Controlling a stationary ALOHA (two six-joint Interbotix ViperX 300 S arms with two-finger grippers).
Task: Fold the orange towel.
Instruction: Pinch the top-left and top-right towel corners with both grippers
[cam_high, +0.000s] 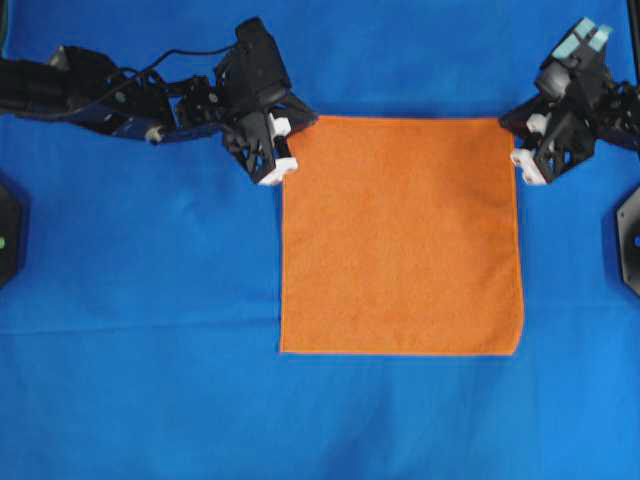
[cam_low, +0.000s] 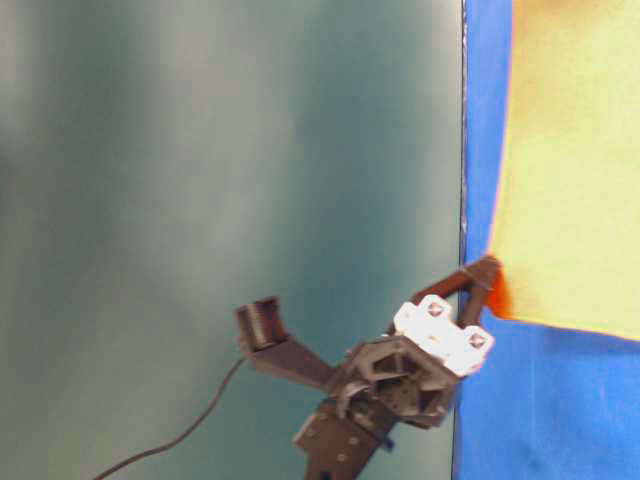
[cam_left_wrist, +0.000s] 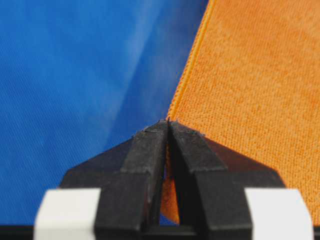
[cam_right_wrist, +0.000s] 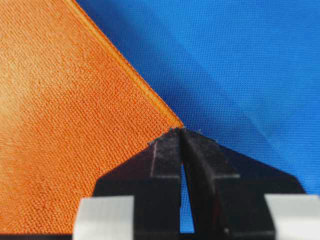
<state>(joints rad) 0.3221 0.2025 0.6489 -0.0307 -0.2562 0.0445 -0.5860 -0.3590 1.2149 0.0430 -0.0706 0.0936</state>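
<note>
Overhead view: the orange towel (cam_high: 400, 235) lies with its near part flat on the blue-covered bench (cam_high: 140, 380), its two far corners pinched and lifted by the left gripper (cam_high: 283, 148) and the right gripper (cam_high: 520, 143). Wrist views show both sets of jaws closed tight on cloth at the stitched edging. A clean fold likely calls for raising both corners together, carrying them level toward the near edge, and matching hems before release. No brand, label or writing is legible anywhere.
</note>
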